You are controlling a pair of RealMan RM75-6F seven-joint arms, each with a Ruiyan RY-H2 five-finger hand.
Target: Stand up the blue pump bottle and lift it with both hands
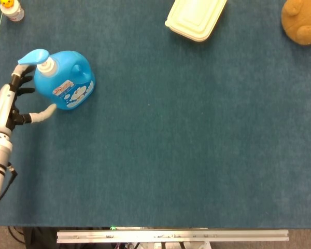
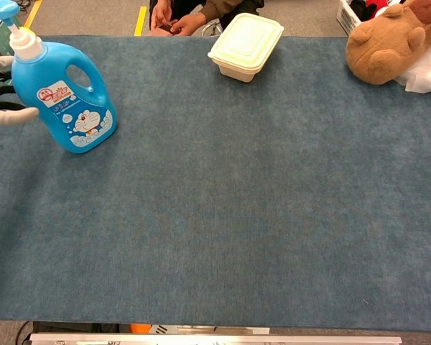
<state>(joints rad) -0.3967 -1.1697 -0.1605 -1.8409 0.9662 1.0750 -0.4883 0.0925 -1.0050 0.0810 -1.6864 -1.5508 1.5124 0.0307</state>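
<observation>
Left hand (image 2: 3,100) touches upright blue pump bottle (image 2: 65,97) (fingers spread).

The left robot hand (image 2: 0,93) is cut off by the chest view's left edge.

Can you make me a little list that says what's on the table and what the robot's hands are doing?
bottle: blue pump bottle standing upright at the table's left side
left hand: left hand open beside the bottle, fingers spread toward it; contact cannot be told
right hand: not in view
box: cream lidded box at the far edge
toy: brown plush toy at the far right corner
small bottle: little yellow-topped bottle at the far left corner
table: blue cloth table
</observation>
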